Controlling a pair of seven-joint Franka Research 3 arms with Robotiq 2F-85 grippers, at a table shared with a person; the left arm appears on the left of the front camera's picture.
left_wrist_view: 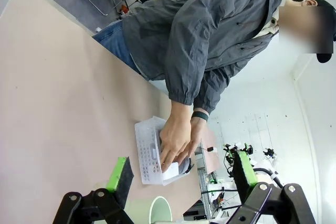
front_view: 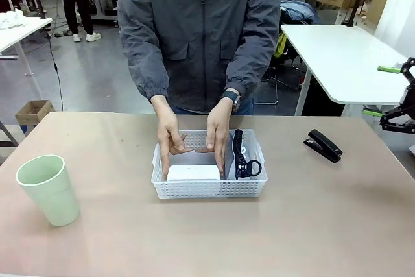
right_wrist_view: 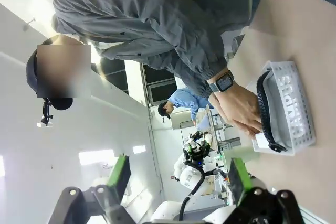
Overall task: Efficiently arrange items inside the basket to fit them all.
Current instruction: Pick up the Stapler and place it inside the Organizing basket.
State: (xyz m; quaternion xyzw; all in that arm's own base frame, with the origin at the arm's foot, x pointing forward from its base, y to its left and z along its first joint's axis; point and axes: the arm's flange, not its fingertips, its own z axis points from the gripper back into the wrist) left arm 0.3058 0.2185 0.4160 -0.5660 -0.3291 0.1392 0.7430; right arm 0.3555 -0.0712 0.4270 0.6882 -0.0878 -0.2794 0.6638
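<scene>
Pale green cup (front_view: 48, 189) stands upright, mouth up, by the near left corner of the table (front_view: 324, 225), well apart from everything else. Its rim also pokes up at the bottom of the left wrist view.

White perforated basket (front_view: 207, 189) sits mid-table, closer to the far edge. Inside it:
- white rounded device (front_view: 193, 172) lies flat against the near wall, in the left part
- grey pouch (right_wrist_view: 294, 111) stands on edge along the right wall, the basket's "CAMPUS" lettering readable in the right wrist view, with its black strap (front_view: 240, 152) draped over the top

The person at the far edge has both hands in the basket. The hand with the wristwatch (front_view: 219, 133) is between the device and the pouch. The other hand (front_view: 167, 135) rests at the device's left end, fingers pointing down.

Black stapler (front_view: 323, 144) lies on the table right of the basket, apart from it, toward the far right corner.

Left gripper (left_wrist_view: 181, 163): fingers spread wide, nothing between the green pads, up over the table's left side.

Right gripper (right_wrist_view: 179, 174): fingers spread wide, holding nothing, out by the table's right edge.
</scene>
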